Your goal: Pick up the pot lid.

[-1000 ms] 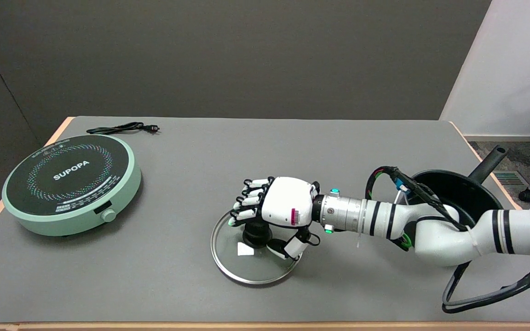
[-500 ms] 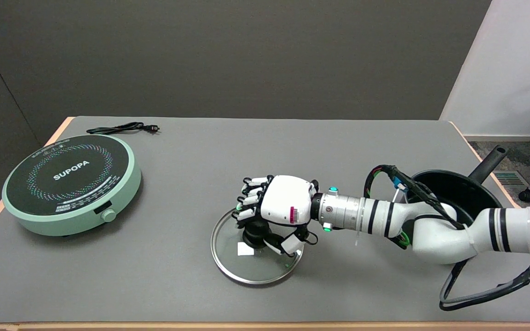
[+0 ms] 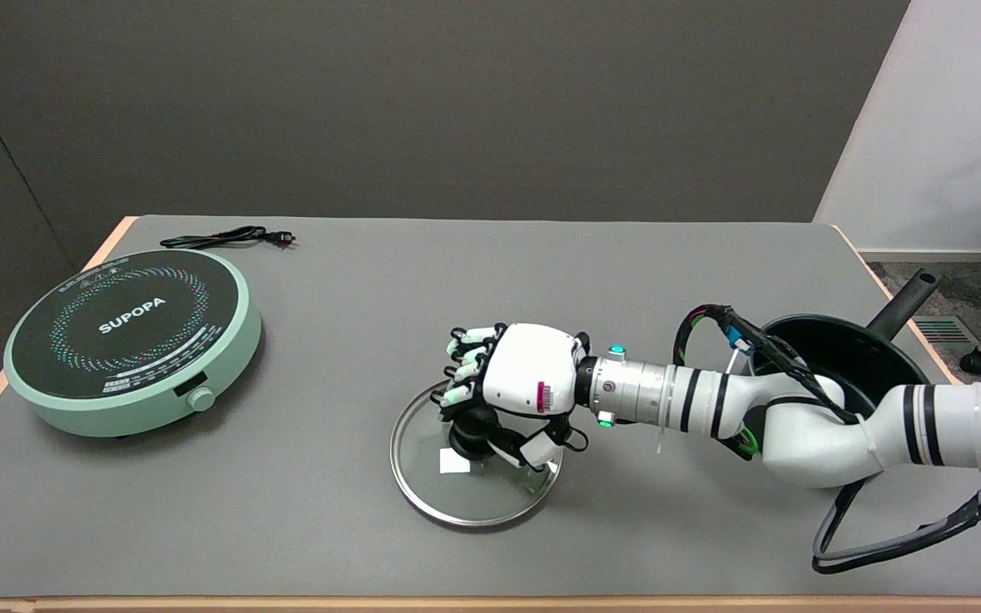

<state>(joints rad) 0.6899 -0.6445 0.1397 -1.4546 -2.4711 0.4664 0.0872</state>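
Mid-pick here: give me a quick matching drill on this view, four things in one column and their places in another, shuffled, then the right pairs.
Things:
1. pot lid
2. induction cooker
3. black pot
4. power cord

Places:
A. far edge of the table, behind the cooker
B. table's right side, partly behind the forearm
C. flat on the table, under the right hand
D. table's left side

Pairs: 1-C, 2-D, 3-B, 4-A
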